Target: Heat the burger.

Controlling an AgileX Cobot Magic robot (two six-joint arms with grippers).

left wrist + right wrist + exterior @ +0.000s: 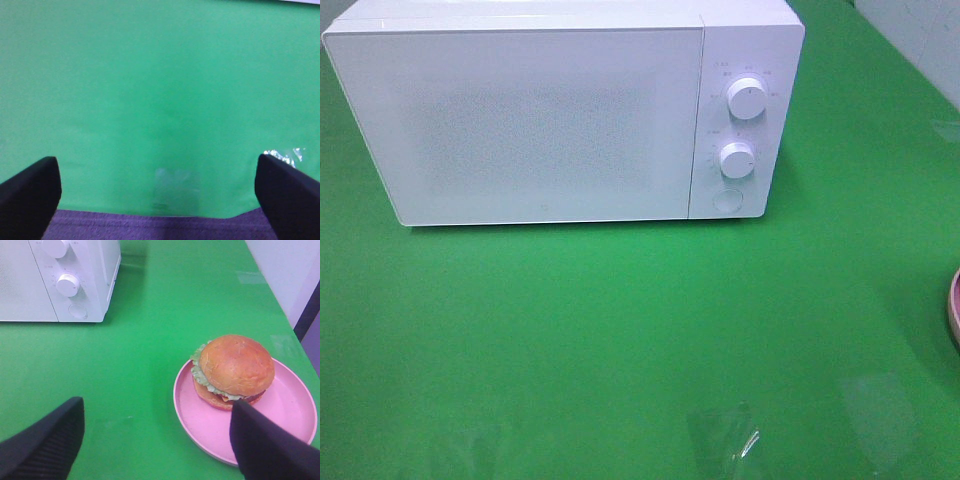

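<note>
The microwave (565, 110) stands at the back left of the green table (620, 340), door shut, with two dials (747, 97) one above the other and a round button (726, 200) below them on its right-hand panel. The left gripper (159, 195) hangs over bare green near the table's edge, its black fingers (30, 192) spread wide with nothing between them. A small crumpled bit of clear film (285, 155) lies just beside one finger. Further right, the burger (233, 371) sits on a pink plate (290, 405) at the table's right edge, well apart from the microwave. The right gripper (160, 440) hovers near the plate, fingers (45, 445) wide apart and holding nothing; one fingertip overlaps the plate's rim in the wrist view
</note>
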